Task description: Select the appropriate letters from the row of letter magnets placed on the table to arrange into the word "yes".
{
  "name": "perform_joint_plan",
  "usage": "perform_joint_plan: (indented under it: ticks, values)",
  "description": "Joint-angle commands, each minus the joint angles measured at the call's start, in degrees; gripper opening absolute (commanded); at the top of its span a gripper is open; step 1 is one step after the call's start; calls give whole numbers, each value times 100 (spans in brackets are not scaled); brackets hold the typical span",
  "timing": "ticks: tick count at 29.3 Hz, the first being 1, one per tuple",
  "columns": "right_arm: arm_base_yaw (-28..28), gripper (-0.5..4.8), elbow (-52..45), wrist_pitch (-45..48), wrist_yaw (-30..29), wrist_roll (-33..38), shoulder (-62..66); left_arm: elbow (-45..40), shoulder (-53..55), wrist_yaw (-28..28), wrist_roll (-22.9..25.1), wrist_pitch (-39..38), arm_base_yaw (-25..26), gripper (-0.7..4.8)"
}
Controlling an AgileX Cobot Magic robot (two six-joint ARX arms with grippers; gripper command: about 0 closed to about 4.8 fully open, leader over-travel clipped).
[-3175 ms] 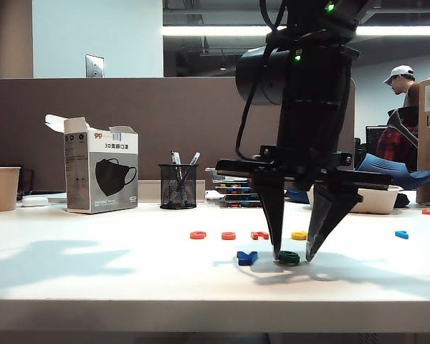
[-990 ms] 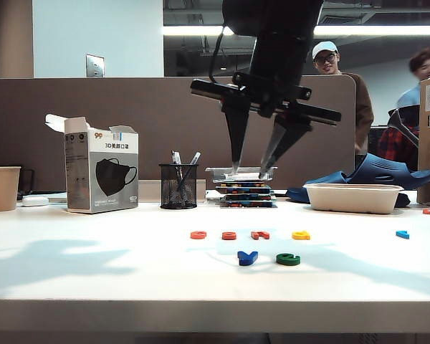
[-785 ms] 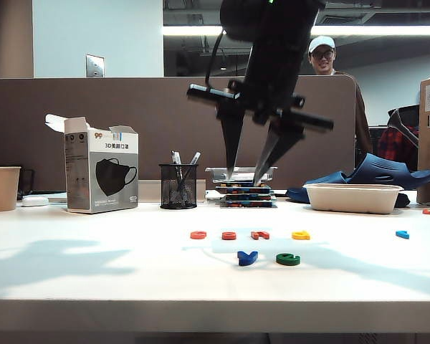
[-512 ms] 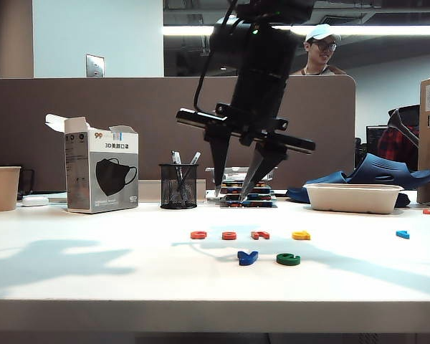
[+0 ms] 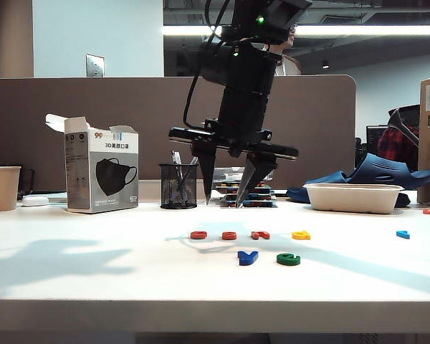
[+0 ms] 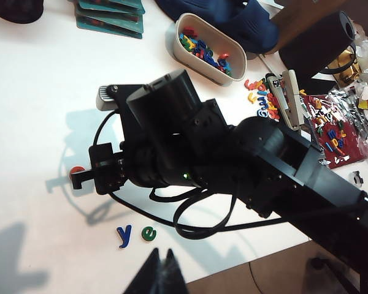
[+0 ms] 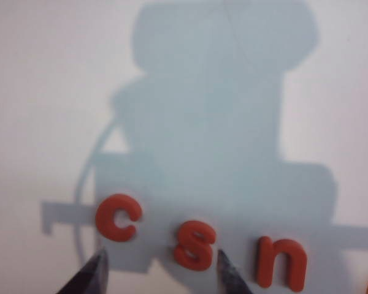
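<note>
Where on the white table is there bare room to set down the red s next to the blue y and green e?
Bare white table lies right of the dark green letter e, which sits beside the dark blue letter y. Behind them it is crowded: red-orange letters c, s, n, with the open right gripper above.

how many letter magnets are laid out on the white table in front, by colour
red-orange letters: 3
yellow letter: 1
light blue letter: 1
dark blue y: 1
dark green e: 1
total: 7
The right gripper hangs open above the red-orange ones; the left gripper is off to the side.
</note>
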Motion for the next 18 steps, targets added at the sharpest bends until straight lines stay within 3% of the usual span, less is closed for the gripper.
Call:
perform_joint_plan:
  ticks: [1, 18]
  values:
    - [-48, 222, 474, -461, 39, -57, 280, 24, -20, -7, 46, 72, -2, -5]
    - [-44, 210, 761, -892, -192, -31, 601, 24, -20, -7, 46, 72, -2, -5]
